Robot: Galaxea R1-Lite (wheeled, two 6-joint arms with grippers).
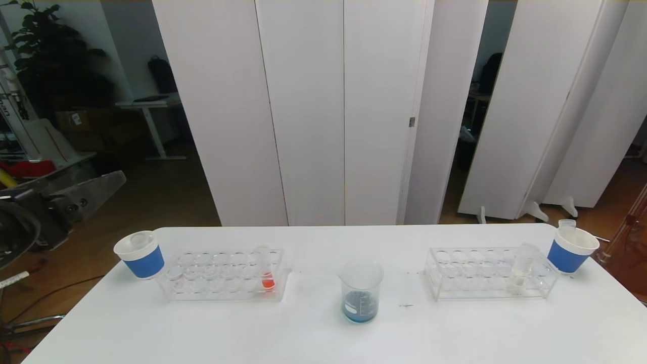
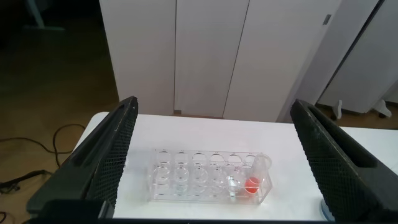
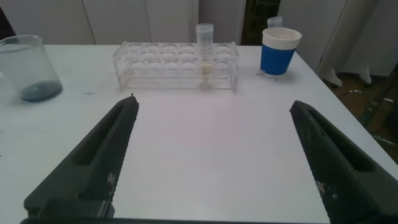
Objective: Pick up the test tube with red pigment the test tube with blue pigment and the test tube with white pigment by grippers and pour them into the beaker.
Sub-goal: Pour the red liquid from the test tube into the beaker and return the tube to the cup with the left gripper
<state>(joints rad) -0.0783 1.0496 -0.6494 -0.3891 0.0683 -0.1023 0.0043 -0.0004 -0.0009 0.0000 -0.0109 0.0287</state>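
The beaker (image 1: 360,290) stands at the table's middle front with a little blue liquid in its bottom; it also shows in the right wrist view (image 3: 28,68). A tube with red liquid (image 1: 266,275) stands in the left clear rack (image 1: 222,277), also seen in the left wrist view (image 2: 254,180). The white-pigment tube (image 1: 520,270) stands in the right clear rack (image 1: 485,275) and shows in the right wrist view (image 3: 205,56). No tube with blue liquid shows. My left gripper (image 2: 214,106) is open and empty, off the table's left side. My right gripper (image 3: 212,104) is open and empty over the near right table.
A blue-and-white paper cup (image 1: 140,254) stands left of the left rack with something clear in it. Another cup (image 1: 571,249) stands right of the right rack, with a clear item behind it. White partition panels stand behind the table.
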